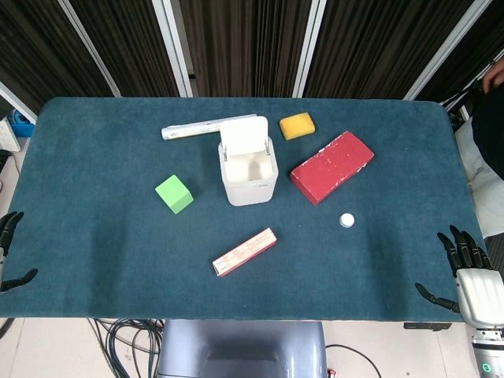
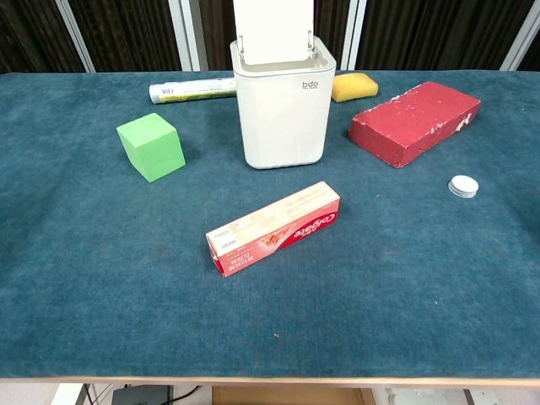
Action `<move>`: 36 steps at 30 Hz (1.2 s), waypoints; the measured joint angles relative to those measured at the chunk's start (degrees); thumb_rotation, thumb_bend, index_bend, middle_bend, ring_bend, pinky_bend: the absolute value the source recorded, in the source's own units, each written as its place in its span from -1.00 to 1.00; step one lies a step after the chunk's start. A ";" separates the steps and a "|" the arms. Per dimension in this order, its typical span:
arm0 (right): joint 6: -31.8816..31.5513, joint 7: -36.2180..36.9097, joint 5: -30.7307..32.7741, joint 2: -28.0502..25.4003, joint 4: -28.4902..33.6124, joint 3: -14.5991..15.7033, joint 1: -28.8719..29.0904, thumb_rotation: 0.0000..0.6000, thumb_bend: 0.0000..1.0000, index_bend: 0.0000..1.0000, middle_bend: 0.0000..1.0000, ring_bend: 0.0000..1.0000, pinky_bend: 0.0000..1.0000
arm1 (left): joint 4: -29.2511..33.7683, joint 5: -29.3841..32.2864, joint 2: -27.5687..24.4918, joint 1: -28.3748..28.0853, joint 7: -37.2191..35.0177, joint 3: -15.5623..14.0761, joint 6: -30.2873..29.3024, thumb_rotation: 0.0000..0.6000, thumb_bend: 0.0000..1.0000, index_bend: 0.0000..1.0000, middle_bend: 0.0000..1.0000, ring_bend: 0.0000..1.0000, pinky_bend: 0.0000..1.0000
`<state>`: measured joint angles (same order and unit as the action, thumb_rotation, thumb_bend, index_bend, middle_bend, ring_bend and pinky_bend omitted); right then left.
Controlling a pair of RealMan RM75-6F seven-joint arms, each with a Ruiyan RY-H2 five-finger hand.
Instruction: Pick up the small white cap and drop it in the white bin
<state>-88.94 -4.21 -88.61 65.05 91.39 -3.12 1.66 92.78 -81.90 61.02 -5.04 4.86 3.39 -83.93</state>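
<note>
The small white cap point(image 1: 347, 220) lies flat on the blue table, right of centre, just below the red brick; the chest view shows the cap point(image 2: 463, 186) at the right edge. The white bin point(image 1: 248, 173) stands mid-table with its lid raised and its inside bare; in the chest view the bin point(image 2: 283, 105) is at top centre. My right hand point(image 1: 471, 276) hovers at the table's near right corner, fingers spread, holding nothing, well away from the cap. My left hand point(image 1: 9, 252) is at the near left edge, fingers apart and empty. Neither hand shows in the chest view.
A red brick point(image 1: 332, 166) lies right of the bin, a yellow sponge point(image 1: 298, 125) behind it. A white tube point(image 1: 193, 130) lies behind the bin's left side. A green cube point(image 1: 174, 194) sits left of the bin, a toothpaste box point(image 1: 245, 251) in front.
</note>
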 measured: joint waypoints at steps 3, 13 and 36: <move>0.09 0.06 0.06 -0.01 0.00 -0.01 0.03 1.00 -0.84 -0.83 -0.94 -0.97 -0.60 | -0.01 0.01 0.02 0.02 0.03 0.00 -0.03 1.00 -0.72 -0.78 -0.68 -0.94 -1.00; -0.02 0.13 0.06 0.00 -0.06 -0.07 0.00 1.00 -0.85 -0.83 -0.94 -0.97 -0.60 | 0.04 0.06 0.00 0.01 0.02 0.00 0.05 1.00 -0.72 -0.77 -0.68 -0.94 -1.00; 6.84 3.23 -1.83 -3.78 2.10 -0.96 5.40 1.00 -0.69 -0.57 0.63 0.80 0.77 | 0.33 -0.36 -0.38 0.07 -0.95 -0.23 0.15 1.00 -0.72 -0.77 -0.68 -0.94 -1.00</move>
<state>-82.09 -0.98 -90.45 61.27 93.49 -4.07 7.06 93.12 -82.25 60.64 -4.97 3.91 3.16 -83.78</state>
